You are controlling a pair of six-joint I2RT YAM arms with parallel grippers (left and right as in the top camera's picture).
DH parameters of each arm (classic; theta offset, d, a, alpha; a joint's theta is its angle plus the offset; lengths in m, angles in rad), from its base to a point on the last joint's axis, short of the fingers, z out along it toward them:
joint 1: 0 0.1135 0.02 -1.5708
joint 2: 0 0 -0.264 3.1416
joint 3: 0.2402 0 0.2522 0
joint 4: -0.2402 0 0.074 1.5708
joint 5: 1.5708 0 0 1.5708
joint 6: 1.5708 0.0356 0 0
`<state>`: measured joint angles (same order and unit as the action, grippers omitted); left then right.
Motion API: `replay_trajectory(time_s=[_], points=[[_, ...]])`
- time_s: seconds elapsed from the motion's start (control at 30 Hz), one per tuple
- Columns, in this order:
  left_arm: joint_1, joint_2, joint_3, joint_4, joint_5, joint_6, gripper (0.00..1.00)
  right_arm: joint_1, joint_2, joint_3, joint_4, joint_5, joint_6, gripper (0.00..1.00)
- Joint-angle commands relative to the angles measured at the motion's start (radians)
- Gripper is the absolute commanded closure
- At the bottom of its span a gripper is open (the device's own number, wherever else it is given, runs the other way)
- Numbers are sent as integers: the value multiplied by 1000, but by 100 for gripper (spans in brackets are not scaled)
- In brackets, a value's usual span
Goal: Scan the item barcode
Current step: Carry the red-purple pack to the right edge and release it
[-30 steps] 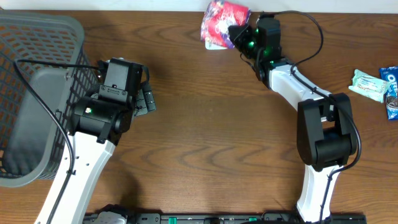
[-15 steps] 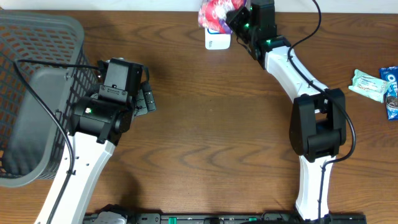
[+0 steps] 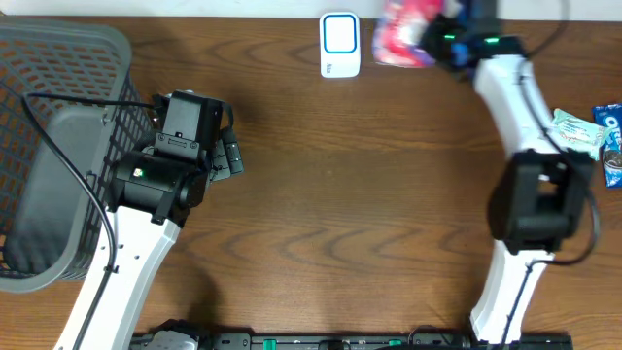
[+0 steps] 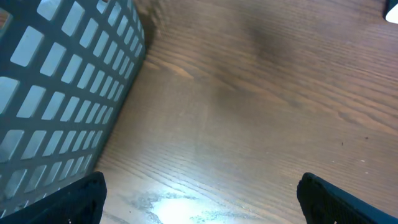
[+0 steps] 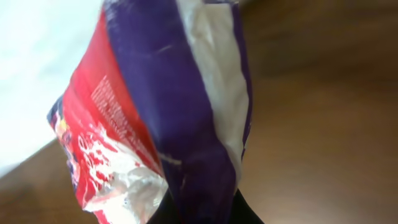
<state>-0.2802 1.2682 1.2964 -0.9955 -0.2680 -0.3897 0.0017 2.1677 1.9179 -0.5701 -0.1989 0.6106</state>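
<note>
A red, white and purple snack bag (image 3: pixel 401 39) hangs at the table's far edge, just right of the white and blue barcode scanner (image 3: pixel 339 44). My right gripper (image 3: pixel 439 33) is shut on the bag's purple edge. In the right wrist view the crumpled bag (image 5: pixel 155 106) takes up the left and middle of the frame, pinched at the bottom by my right gripper (image 5: pixel 202 210). My left gripper (image 3: pixel 229 156) stands open beside the basket. Its dark fingertips (image 4: pixel 84 198) frame bare wood in the left wrist view, with nothing between them.
A grey mesh basket (image 3: pixel 58 146) takes up the left side, and its wall (image 4: pixel 62 93) shows close to the left gripper. A pale green packet (image 3: pixel 573 131) and a blue packet (image 3: pixel 612 136) lie at the right edge.
The right arm has carried the snack bag from over the scanner to its right, uncovering the scanner. The left arm has not moved.
</note>
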Motion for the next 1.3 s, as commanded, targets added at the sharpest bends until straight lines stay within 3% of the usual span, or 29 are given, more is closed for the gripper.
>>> replay_trajectory(time_s=[0.0, 0.27, 0.53, 0.67, 0.77, 0.87, 0.93, 1.27], points=[[4, 3, -2, -3, -13, -5, 2, -109, -72, 32, -102, 64, -139, 99], [4, 3, -2, -3, -13, -5, 2, -319, -71, 31, -327, 238, -327, 99], [4, 3, -2, -3, -13, -5, 2, -438, -71, 29, -423, 497, -371, 97], [4, 3, -2, -3, -13, -5, 2, -481, -71, 28, -445, 497, -391, 70], [4, 3, -2, -3, -13, -5, 2, -507, -71, 28, -459, 497, -391, 25], [4, 3, -2, -3, -13, -5, 2, -517, -71, 28, -478, 496, -391, 9], [4, 3, -2, -3, -13, -5, 2, -513, -71, 28, -503, 492, -391, 1], [4, 3, -2, -3, -13, -5, 2, -512, -221, 35, -602, 164, -360, 1]])
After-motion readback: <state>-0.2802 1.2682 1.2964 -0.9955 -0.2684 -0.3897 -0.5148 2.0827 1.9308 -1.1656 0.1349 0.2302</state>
